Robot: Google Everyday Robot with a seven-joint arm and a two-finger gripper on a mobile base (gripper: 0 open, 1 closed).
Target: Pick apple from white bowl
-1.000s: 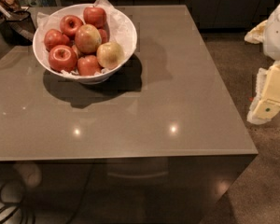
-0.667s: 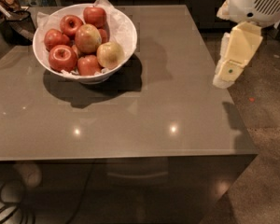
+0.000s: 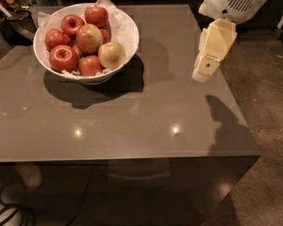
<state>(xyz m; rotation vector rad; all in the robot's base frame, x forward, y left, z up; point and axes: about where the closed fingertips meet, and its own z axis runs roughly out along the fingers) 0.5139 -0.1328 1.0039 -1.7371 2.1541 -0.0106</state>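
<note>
since the earlier frame your gripper (image 3: 203, 71) has shifted left, over the right side of the table (image 3: 155, 121); it is open. apple (image 3: 112, 55) lies in bowl (image 3: 92, 77), at its right edge, beside red apples (image 3: 62, 58).

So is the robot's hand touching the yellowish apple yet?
Apart. The camera view shows the gripper hanging above the table edge, with bare tabletop between it and the apple in the white bowl.

No readable text anywhere, nor on the end effector (image 3: 202, 73) hanging over the table's (image 3: 132, 126) edge.
</note>
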